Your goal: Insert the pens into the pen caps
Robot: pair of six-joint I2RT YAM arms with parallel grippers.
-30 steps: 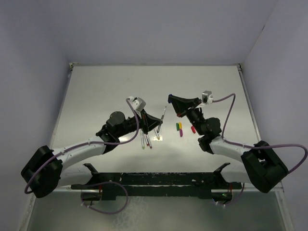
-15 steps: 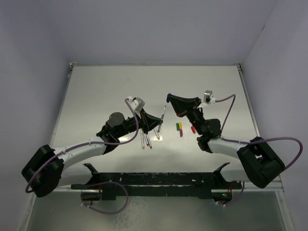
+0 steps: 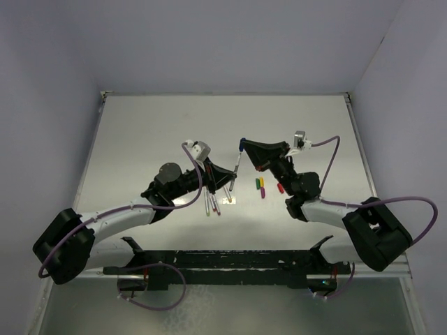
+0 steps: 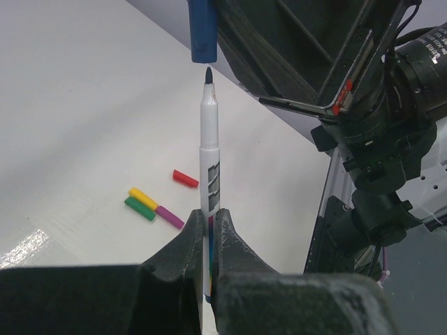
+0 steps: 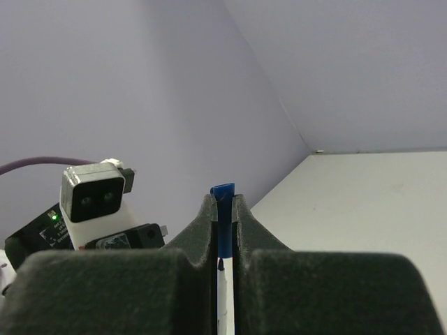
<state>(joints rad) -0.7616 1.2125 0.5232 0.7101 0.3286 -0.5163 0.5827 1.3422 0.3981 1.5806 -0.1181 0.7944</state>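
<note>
The left gripper [image 4: 208, 227] clamps a pen [image 4: 209, 132] whose long axis stands upright, crosswise to its fingers, tip up toward the blue cap [image 4: 202, 31], pinched by the right gripper [image 5: 223, 209] just beyond the tip, not yet touching.

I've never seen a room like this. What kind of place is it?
Probably a robot test booth in a lab: a white table boxed in by plain lilac walls, with a left arm and right arm bolted at its near edge.
</note>
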